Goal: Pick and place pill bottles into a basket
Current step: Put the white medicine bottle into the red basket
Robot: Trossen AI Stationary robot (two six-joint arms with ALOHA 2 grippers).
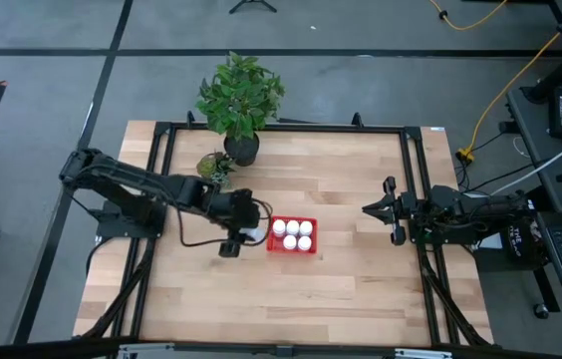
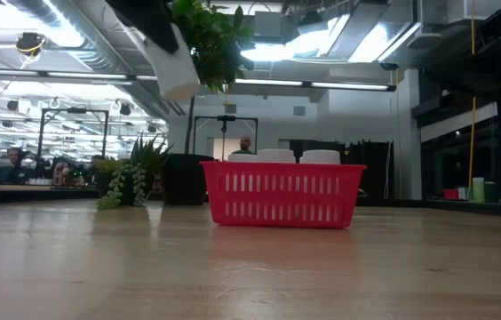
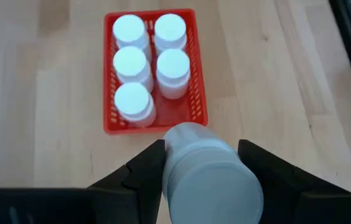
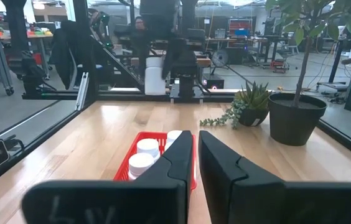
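Carrying the sixth pill bottle (image 3: 208, 171) pinched between its fingers, the left gripper (image 1: 243, 233) hovers beside the basket (image 1: 292, 248). Next it needs centring over the one free corner. The right gripper (image 1: 393, 212) waits, fingers narrow.

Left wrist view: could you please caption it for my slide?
Left gripper shut on the sixth pill bottle beside the red basket holding five.

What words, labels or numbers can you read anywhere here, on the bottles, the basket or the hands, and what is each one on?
No text is readable in any view.
Small white cylindrical pill bottles: only plain white caps show, no label visible.
Small bright red plastic mesh basket: no marking.
Bottle held in the left hand: blank cap, side plain.
Right hand: plain dark fingers.
Background room signs: too small and blurred.
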